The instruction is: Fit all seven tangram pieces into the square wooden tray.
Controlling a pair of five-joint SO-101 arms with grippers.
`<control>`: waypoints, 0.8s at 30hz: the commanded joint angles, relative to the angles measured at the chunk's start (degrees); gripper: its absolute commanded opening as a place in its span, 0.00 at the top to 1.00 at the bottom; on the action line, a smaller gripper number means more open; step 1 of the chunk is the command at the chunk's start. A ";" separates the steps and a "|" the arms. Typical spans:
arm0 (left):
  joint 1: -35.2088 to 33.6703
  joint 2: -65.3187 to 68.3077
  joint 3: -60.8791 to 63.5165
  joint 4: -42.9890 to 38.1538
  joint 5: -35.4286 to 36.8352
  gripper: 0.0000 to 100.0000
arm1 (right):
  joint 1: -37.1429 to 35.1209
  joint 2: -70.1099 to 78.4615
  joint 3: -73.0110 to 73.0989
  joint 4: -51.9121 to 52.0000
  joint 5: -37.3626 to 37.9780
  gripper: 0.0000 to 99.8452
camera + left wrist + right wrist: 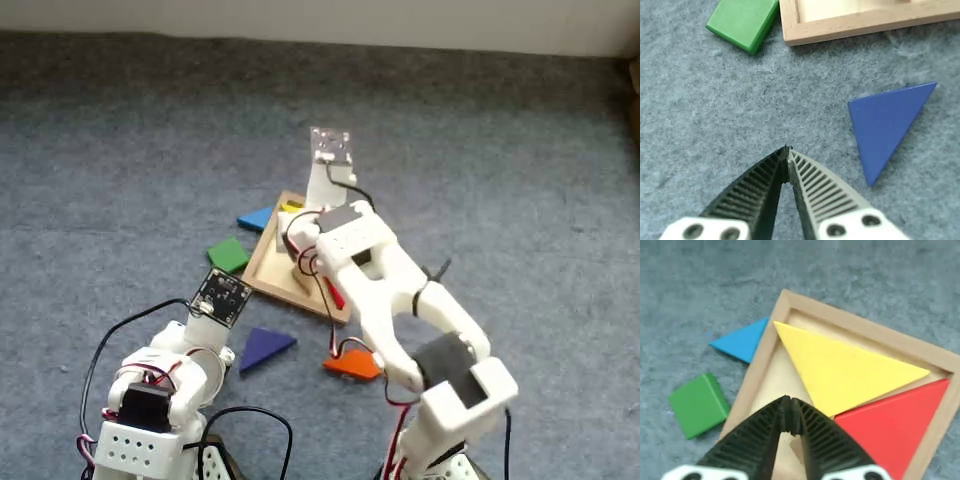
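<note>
On a grey carpet (120, 130), with a pale wall strip (400, 20) beyond, the wooden tray (283, 293) is seen from above under the right arm (380, 280). A light blue triangle (256, 217) and a green square (228, 254) are set beside its rim. A dark blue triangle (265, 347) and an orange piece (352, 365) are laid nearer the arm bases.

In the left wrist view, the left gripper (787, 152) is pressed together over carpet, near the dark blue triangle.

In the right wrist view, the right gripper (788, 410) is held closed over the tray, where a yellow triangle (840, 372) and a red triangle (895, 422) are laid edge to edge.
</note>
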 commanded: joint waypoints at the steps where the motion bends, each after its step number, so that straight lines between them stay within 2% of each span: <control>1: 0.75 -1.63 1.10 0.26 -0.26 0.99 | 0.13 1.98 -0.22 -0.48 2.55 1.00; 5: 0.75 -1.63 1.10 0.26 -0.26 0.99 | 2.24 1.98 -0.31 7.16 5.45 1.00; 12: 0.75 -1.63 1.10 0.26 -0.26 0.99 | 2.95 2.07 -7.08 21.41 5.45 1.00; 18: 0.75 -1.63 1.10 0.26 -0.26 0.99 | 2.95 2.07 -16.04 28.44 5.45 1.00; 24: 0.75 -1.63 1.10 0.26 -0.26 0.99 | 3.21 2.07 -18.59 35.91 5.45 1.00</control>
